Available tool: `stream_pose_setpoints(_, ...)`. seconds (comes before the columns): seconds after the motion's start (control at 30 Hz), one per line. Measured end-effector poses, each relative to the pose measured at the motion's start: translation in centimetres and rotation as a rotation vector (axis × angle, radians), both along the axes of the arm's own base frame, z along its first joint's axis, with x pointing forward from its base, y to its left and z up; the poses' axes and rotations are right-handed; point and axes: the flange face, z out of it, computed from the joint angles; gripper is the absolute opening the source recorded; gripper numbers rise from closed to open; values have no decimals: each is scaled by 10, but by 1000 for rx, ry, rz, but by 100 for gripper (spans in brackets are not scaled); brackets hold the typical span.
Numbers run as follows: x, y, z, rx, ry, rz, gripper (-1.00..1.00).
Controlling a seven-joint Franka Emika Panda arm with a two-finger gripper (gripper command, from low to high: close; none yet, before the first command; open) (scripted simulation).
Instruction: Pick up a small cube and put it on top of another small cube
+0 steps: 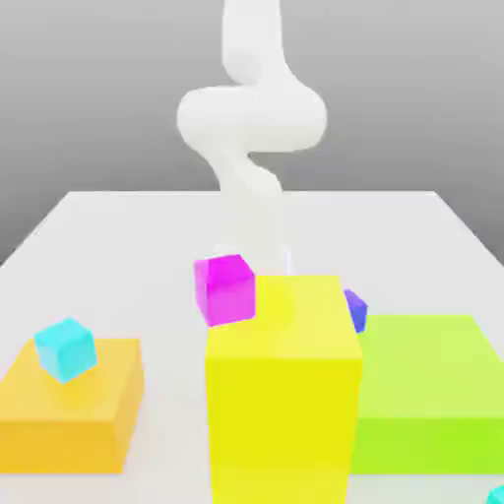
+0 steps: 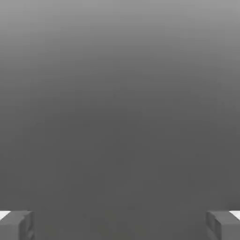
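Note:
A sliver of a small turquoise cube (image 1: 497, 495) pokes in at the bottom right corner of the exterior view, in front of the green block. A paler sky-cyan small cube (image 1: 66, 348) sits on top of the low orange block (image 1: 69, 409). The white arm (image 1: 251, 128) comes down at the back of the table, and its lower end passes behind the tall yellow block (image 1: 283, 394). In the hand view my gripper (image 2: 120, 225) is open, its two grey fingertips (image 2: 16, 225) standing far apart with nothing between them and plain grey beyond.
A small magenta cube (image 1: 224, 288) sits on the yellow block's far left corner. A small purple cube (image 1: 354, 310) peeks out between the yellow block and the wide green block (image 1: 428, 394). The white table (image 1: 118, 236) stretches back to the arm's base.

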Motion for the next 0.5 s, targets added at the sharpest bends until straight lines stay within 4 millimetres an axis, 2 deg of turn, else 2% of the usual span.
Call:
stream_pose_setpoints(0.27,90,59,-87,-57,181,56,0)
stream_pose_setpoints(0.5,144,116,-181,-94,330,120,0)
